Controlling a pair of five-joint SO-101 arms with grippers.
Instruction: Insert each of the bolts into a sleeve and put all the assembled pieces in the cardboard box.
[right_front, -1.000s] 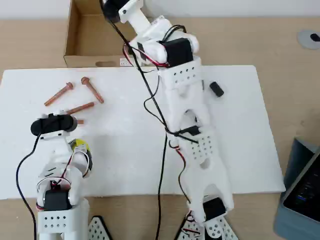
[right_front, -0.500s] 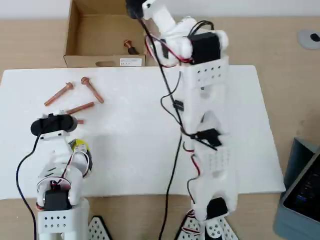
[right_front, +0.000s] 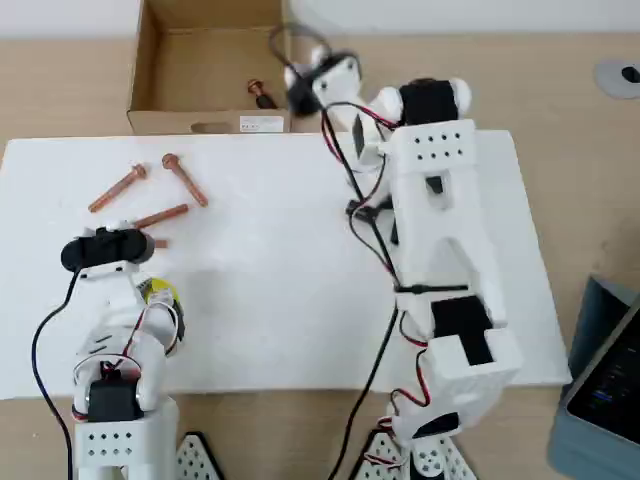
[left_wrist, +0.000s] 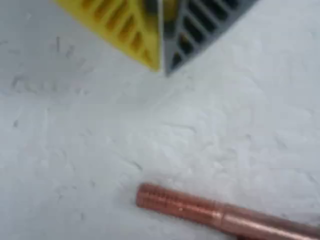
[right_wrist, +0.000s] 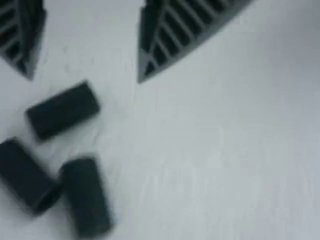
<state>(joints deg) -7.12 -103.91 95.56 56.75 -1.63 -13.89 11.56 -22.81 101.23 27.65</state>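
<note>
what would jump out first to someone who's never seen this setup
The big white right arm stretches up the right side of the white mat, with the right gripper open above three black sleeves. Loose copper bolts lie on the mat's upper left, beyond the shut left gripper. A bolt fitted with a black sleeve lies inside the cardboard box at the table's far edge.

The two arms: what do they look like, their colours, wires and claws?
Both the left arm and right arm are white plastic shells with rows of small holes, black motor blocks and black and red cables. The left gripper has one yellow and one grey ribbed finger; the right gripper has dark ribbed fingers.
</note>
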